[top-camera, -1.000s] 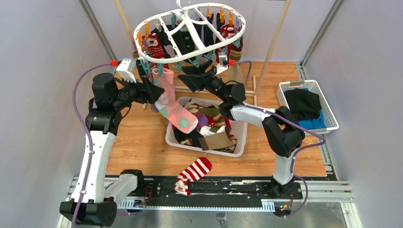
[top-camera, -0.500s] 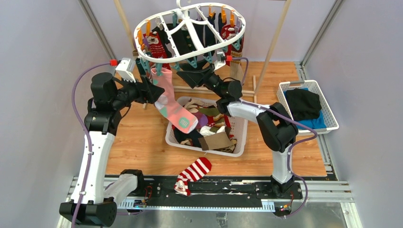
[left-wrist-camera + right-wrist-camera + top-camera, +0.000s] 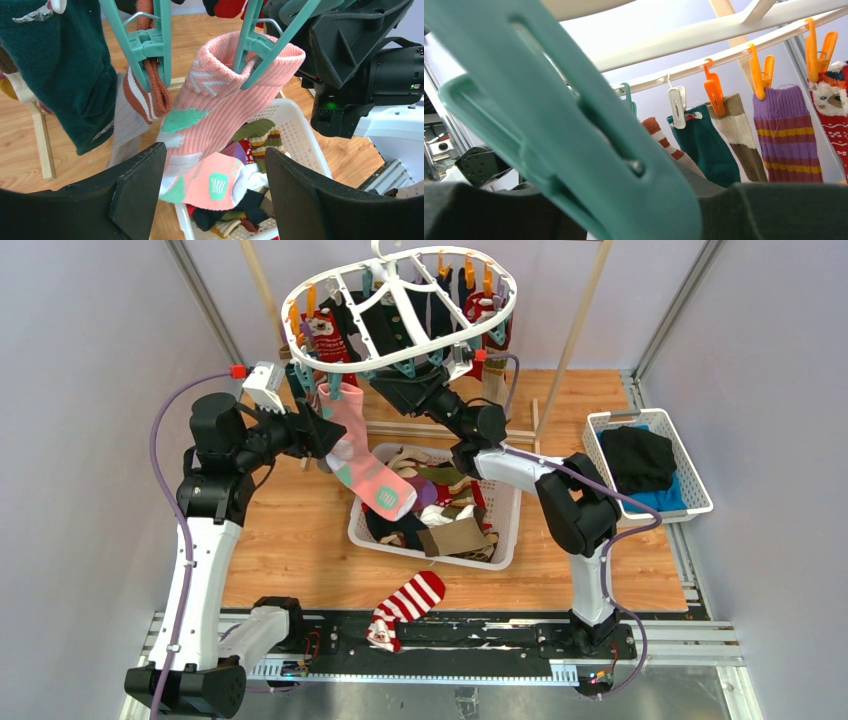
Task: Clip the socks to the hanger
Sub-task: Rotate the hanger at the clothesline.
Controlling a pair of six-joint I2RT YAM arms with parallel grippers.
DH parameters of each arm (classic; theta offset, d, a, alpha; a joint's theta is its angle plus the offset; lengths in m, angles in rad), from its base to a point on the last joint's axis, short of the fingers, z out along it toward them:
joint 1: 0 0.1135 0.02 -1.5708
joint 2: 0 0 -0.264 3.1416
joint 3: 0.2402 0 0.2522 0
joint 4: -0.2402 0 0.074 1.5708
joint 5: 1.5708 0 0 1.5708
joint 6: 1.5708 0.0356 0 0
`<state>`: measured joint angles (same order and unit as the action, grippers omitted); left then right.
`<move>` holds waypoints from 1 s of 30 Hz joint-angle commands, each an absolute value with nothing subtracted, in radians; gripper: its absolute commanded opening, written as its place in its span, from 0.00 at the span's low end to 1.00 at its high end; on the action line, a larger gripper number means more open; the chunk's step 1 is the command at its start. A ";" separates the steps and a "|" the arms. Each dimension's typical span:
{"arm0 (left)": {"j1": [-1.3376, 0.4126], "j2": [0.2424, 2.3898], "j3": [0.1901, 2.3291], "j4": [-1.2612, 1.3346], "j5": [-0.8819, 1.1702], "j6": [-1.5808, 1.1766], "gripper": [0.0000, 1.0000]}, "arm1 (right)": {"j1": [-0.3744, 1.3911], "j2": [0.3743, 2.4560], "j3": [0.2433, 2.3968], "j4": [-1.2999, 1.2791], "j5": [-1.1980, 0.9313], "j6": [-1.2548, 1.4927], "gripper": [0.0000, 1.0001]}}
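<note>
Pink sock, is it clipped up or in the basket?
Clipped up. The pink sock dangles above the basket, a teal clothespin gripping its cuff.

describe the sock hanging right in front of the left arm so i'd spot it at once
Find the large white oval plastic drying hanger hung at the back. On its near left rim a teal plastic clothespin bites the cuff of a long pink knitted sock. It is the only pink one hanging there, with mint patches and white zigzags, beside a dark green sock.
</note>
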<state>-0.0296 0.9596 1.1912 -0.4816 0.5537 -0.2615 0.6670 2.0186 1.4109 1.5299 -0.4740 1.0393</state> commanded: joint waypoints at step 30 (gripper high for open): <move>-0.029 0.934 1.257 -0.527 0.566 -0.229 0.76 | 0.694 2.011 1.473 1.597 -0.547 1.037 0.43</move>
<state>-0.0296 0.9443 1.2285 -0.5190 0.5568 -0.2424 0.6807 2.0037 1.4380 1.5330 -0.5102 1.0321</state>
